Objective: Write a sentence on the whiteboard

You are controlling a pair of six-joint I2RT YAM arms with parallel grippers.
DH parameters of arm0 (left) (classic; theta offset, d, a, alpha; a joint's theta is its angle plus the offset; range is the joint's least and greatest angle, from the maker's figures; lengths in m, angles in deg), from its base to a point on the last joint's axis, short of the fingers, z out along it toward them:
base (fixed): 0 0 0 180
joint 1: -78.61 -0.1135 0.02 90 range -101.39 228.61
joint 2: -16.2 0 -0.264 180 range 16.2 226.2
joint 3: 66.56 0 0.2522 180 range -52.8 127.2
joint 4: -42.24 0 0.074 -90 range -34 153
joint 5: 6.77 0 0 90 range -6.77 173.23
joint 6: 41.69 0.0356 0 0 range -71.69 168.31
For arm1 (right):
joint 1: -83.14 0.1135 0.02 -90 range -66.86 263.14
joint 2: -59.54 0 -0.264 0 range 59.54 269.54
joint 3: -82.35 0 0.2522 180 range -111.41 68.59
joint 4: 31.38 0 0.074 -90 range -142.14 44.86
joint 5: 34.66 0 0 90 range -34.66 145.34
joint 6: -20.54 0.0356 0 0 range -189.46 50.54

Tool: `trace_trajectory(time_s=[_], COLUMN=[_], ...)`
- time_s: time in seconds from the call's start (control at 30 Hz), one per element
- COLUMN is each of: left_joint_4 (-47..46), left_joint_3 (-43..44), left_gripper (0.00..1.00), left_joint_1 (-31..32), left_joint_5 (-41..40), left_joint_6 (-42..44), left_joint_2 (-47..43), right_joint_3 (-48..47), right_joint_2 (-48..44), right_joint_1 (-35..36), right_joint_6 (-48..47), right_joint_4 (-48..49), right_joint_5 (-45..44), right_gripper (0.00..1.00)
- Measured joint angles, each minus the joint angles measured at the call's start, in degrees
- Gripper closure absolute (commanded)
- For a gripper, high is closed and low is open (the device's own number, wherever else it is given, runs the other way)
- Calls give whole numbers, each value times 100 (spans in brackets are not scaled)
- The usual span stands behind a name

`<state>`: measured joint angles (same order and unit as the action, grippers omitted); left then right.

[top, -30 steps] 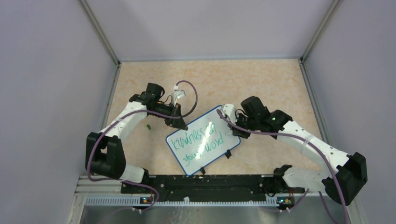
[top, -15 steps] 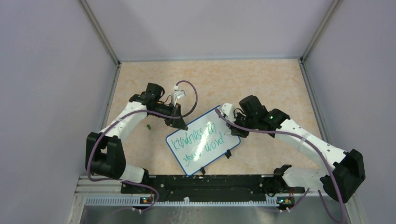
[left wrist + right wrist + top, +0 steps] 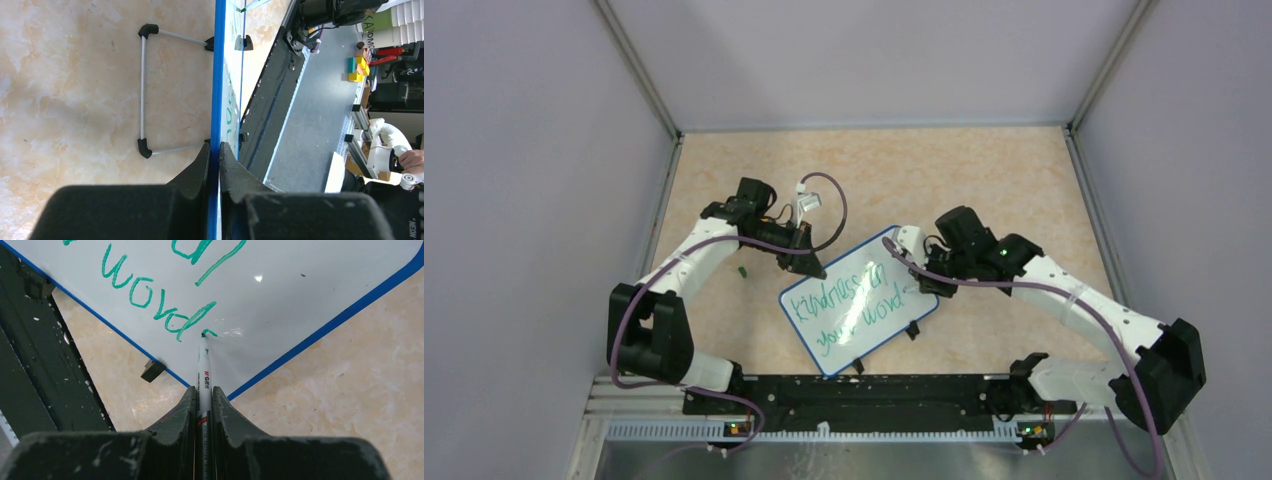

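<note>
The whiteboard lies tilted on the tan table, its blue rim seen edge-on in the left wrist view. My left gripper is shut on that rim at the board's upper left edge. The sentence in green script fills two lines; its last word shows close up. My right gripper is shut on a white marker. The marker's tip touches the board just after the "d", where a short green stroke begins.
A wire stand with black corners sits under the board, and a black clip foot is on its near edge. A small green piece lies left of the board. A black rail runs along the near edge. Grey walls enclose the table.
My right gripper has stayed almost in place with the marker, its tip now on the board past the last word. The left gripper and the board have not moved.
</note>
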<state>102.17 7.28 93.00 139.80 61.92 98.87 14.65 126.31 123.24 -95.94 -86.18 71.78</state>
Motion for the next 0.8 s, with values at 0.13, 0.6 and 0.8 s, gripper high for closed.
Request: trace_trajectory(time_s=[0.13,0.6,0.8], left_joint_4=[0,0,0], left_joint_3=[0,0,0], left_gripper=[100,100,100], left_joint_1=[0,0,0], left_joint_5=[0,2,2], left_joint_6=[0,-2,-2], left_joint_2=[0,0,0], right_joint_3=[28,149,192], right_joint_2=[-20,-116,-114], right_joint_1=[0,2,7], right_joint_6=[-57,-107,-142], right_joint_4=[-35,-177,-249], right_joint_5=[-9,-205,-122], right_gripper=[100,100,100])
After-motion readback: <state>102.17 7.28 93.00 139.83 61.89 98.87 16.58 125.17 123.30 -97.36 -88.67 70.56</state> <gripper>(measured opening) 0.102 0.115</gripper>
